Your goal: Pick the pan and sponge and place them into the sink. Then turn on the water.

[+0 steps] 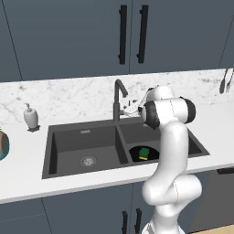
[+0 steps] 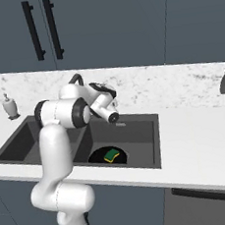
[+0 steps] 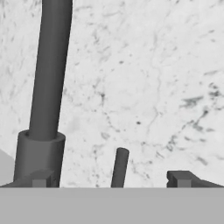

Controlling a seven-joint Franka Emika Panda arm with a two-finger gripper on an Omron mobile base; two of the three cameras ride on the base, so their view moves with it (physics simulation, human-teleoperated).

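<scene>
Sponge (image 1: 144, 152) on pan (image 1: 137, 153) in sink (image 1: 68, 141) | hand (image 3: 111, 179) open at tap (image 3: 50, 78)

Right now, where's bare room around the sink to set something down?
Free: the left basin of the sink, bare around its drain; the counter right of the sink. Crowded: the right basin, with the pan and the sponge on it; the open end effector sits by the tap.

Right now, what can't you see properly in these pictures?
- The pan: in the left base view the sink's front rim hides its near edge.
- The tap: in the hand view its top is cut off by the edge.
- The thing at the left edge: cut off in the left base view.
</scene>
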